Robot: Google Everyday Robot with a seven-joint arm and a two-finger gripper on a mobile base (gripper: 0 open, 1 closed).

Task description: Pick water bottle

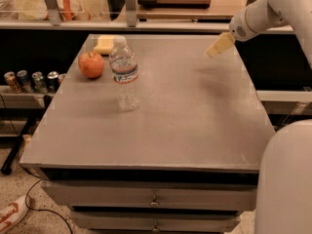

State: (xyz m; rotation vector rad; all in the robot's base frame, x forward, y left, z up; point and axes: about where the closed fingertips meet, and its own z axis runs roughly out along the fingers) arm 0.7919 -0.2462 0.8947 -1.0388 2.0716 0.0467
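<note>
The grey tabletop (195, 130) carries three things, all toward its far left corner. A pale yellow sponge-like block (104, 44) lies at the far edge. A red apple (91, 65) sits in front of it near the left edge. The water bottle (124, 74) stands upright just beside the apple. The gripper (218, 45) hangs above the far right corner.

Robot's all smooth glossy white plastic, rounded like fat tubing. The arm (275, 6) at the top right is a chunky white segment ending in a ball-ish wrist (246, 23) with a small dark round patch (239, 32) on it. The end effector (219, 45) is a pale tan wedge, up over the far right of the counter (195, 130). Another big white rounded shell (287, 179) fills the bottom right corner.
</note>
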